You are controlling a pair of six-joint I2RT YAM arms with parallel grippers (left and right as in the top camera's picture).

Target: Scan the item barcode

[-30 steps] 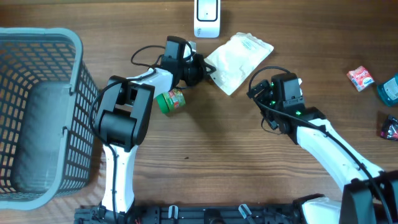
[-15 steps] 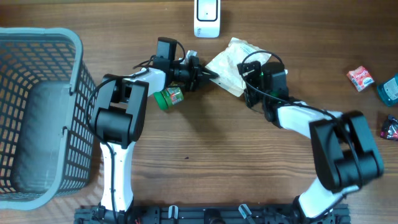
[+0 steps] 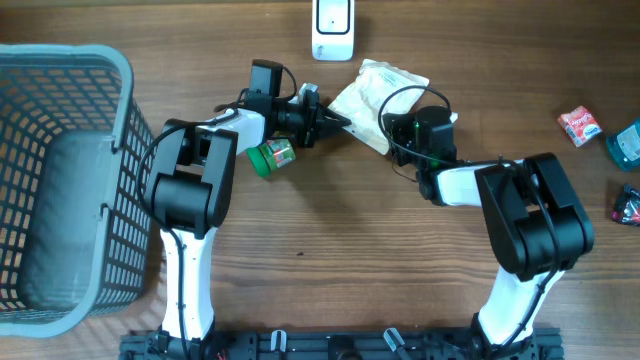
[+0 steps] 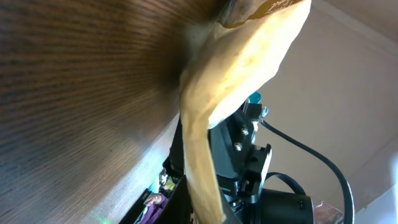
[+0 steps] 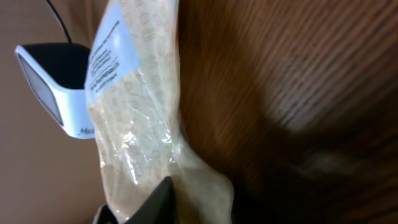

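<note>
— Below the scanner [image 3: 332, 25], on the desk [image 3: 320, 230], what is shown?
— A pale pouch [image 3: 375, 95] is pinched at one corner by the left fingers [image 3: 335, 121]; whether the right fingers [image 5: 157, 198] are closed cannot be told.

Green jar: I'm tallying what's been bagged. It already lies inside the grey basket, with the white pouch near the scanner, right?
Not quite. The green jar lies on the wooden table, outside the grey basket, beside the left arm; the overhead view shows it. The white pouch is indeed near the scanner.
</note>
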